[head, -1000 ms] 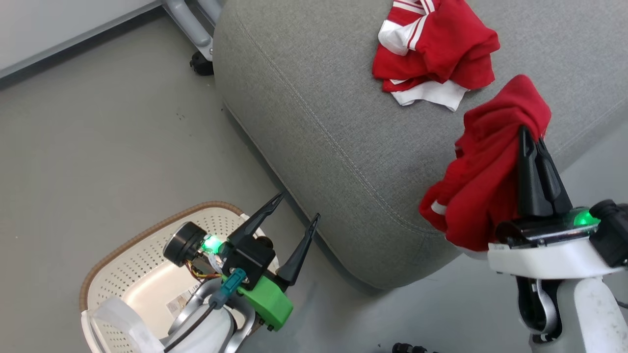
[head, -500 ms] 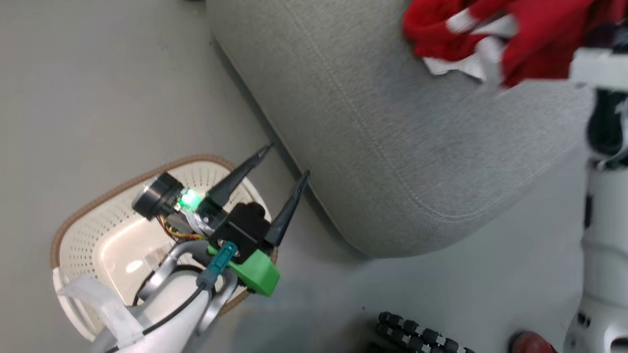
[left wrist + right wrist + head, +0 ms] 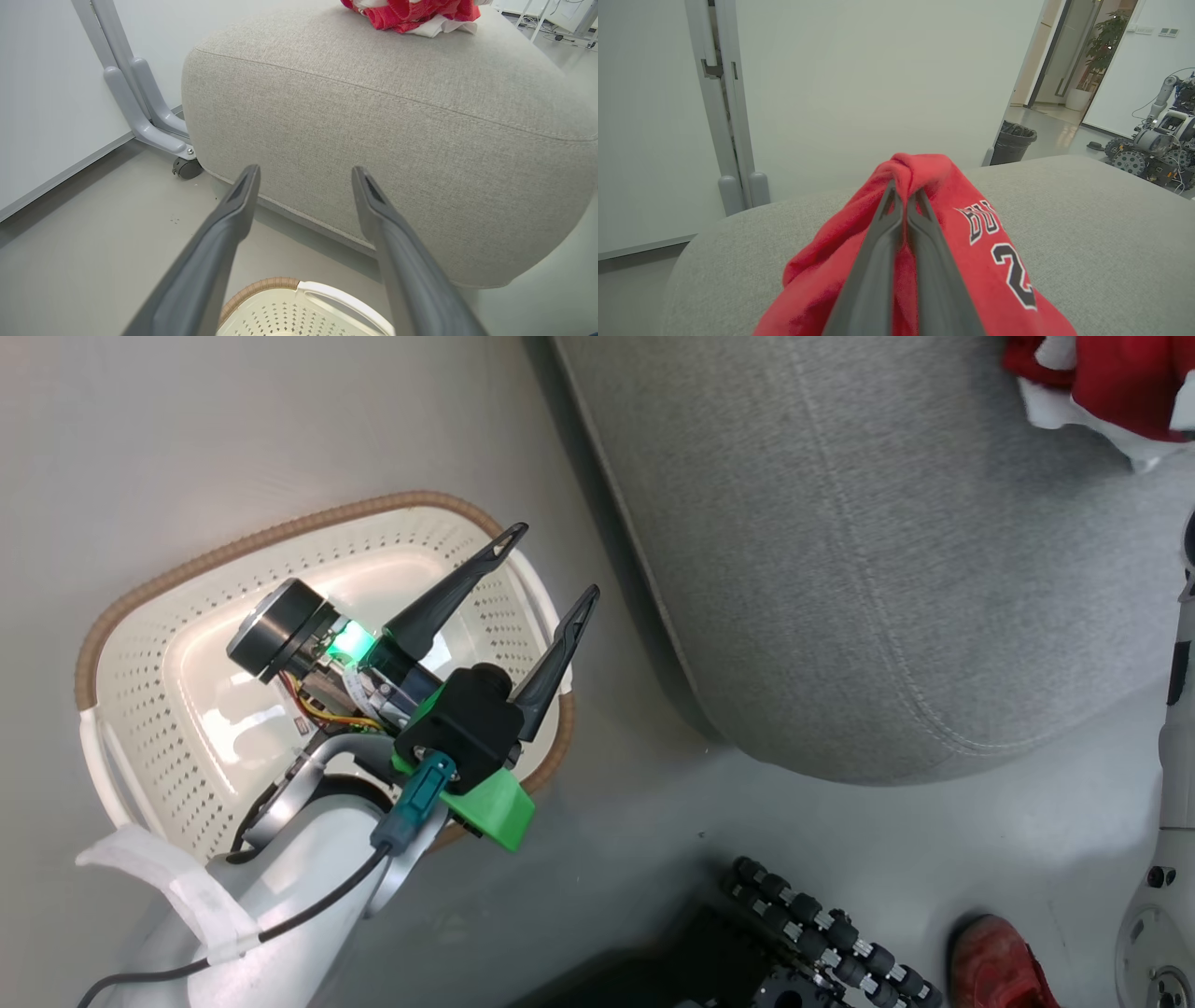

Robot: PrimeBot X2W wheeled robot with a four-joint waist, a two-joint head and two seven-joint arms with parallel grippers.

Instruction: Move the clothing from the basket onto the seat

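The cream basket (image 3: 121, 644) with its brown rim stands on the floor at the lower left, and its inside looks bare of clothing. My left gripper (image 3: 552, 560) hovers open over the basket's right end, fingers (image 3: 233, 219) pointing at the seat's side. The grey seat (image 3: 840, 569) fills the upper right. Red and white clothing (image 3: 1120, 383) lies on it, and the same clothing (image 3: 411, 14) shows on top of the seat (image 3: 397, 116). My right gripper (image 3: 903, 191) is shut on a red lettered garment (image 3: 971, 233), held just above the seat (image 3: 1087, 224).
A grey frame leg with a castor (image 3: 187, 168) stands by the seat's far corner against a white wall. A black tracked base (image 3: 822, 933) and a red object (image 3: 999, 966) lie on the floor near my body. A dark bin (image 3: 1013, 140) and another robot (image 3: 1148, 149) stand beyond the seat.
The head camera has swung down toward the basket. My right gripper has carried the red garment from the seat's near edge farther over the seat. The left gripper stays open over the basket.
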